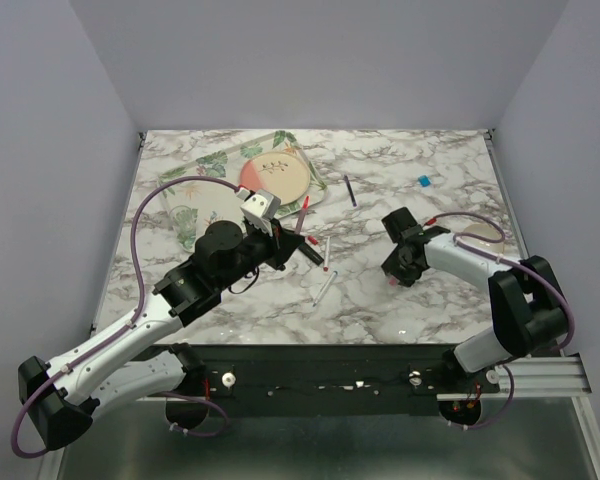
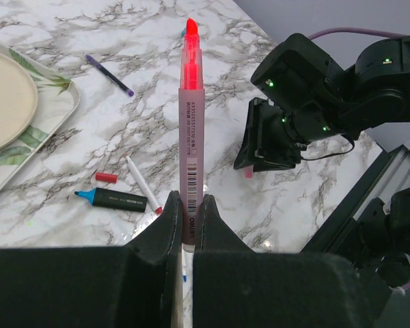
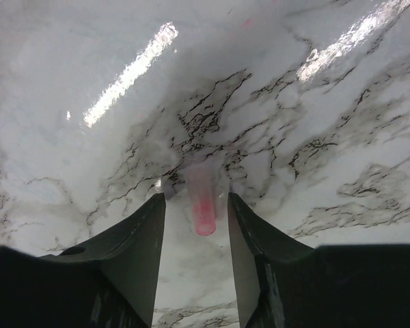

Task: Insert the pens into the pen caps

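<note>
The left end effector [image 2: 189,208] is clamped on the lower barrel of the pink-and-white highlighter pen [image 2: 191,116], whose neon tip points toward the far side of the bench. The right end effector [image 3: 197,199] is open, its jaws astride the small translucent pink plastic cap [image 3: 203,208] lying on the marble bench [image 3: 89,102]. It should close squarely on the cap's mid-length, leaving the mouth free, and then line that mouth up with the pen tip before pushing.

The marbled counter [image 1: 280,315] carries a leaf-patterned tray [image 1: 215,162] at its far left, a navy pen [image 1: 350,190], a blue cap [image 1: 422,181], a white red-tipped pen [image 1: 327,253], another white pen [image 1: 325,288], a dark marker [image 2: 119,200] beside a red cap [image 2: 106,178], and a pink cap [image 3: 202,201].
</note>
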`<state>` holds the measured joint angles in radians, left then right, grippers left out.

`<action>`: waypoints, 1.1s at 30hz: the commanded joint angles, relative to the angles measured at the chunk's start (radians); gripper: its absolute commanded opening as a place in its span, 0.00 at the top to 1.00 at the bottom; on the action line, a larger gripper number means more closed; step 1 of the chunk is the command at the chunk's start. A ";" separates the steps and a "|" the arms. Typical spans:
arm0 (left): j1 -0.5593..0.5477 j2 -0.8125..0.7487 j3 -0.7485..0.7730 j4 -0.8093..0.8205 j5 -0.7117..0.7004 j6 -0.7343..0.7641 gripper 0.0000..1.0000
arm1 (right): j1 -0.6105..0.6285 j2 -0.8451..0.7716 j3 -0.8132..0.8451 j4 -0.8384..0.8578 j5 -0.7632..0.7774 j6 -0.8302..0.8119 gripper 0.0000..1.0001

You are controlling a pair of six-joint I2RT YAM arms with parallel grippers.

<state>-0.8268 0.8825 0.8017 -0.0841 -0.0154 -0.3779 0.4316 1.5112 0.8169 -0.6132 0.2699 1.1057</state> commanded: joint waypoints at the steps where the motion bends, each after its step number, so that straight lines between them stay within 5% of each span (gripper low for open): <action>1: -0.005 -0.017 -0.010 0.024 -0.001 0.007 1.00 | -0.005 0.058 0.005 -0.003 0.060 0.008 0.53; 14: -0.005 0.009 0.002 0.011 -0.017 0.016 1.00 | -0.005 0.018 -0.027 0.069 0.088 -0.052 0.99; 18: -0.005 0.059 0.037 -0.006 -0.006 0.001 1.00 | -0.007 -0.048 -0.009 0.088 0.059 -0.165 0.99; 23: -0.003 0.137 0.053 0.026 0.174 -0.027 1.00 | -0.005 -0.239 0.065 0.197 -0.076 -0.369 0.99; 27: -0.003 0.141 0.034 0.072 0.340 -0.010 1.00 | -0.007 -0.417 0.079 0.406 -0.399 -0.539 0.99; 33: -0.002 0.121 -0.002 0.181 0.491 -0.070 1.00 | -0.007 -0.571 0.013 0.798 -0.662 -0.405 0.99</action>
<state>-0.8268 1.0290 0.8204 -0.0170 0.2993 -0.4038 0.4290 1.0019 0.8722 -0.1814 -0.1001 0.6640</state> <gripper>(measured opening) 0.067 0.027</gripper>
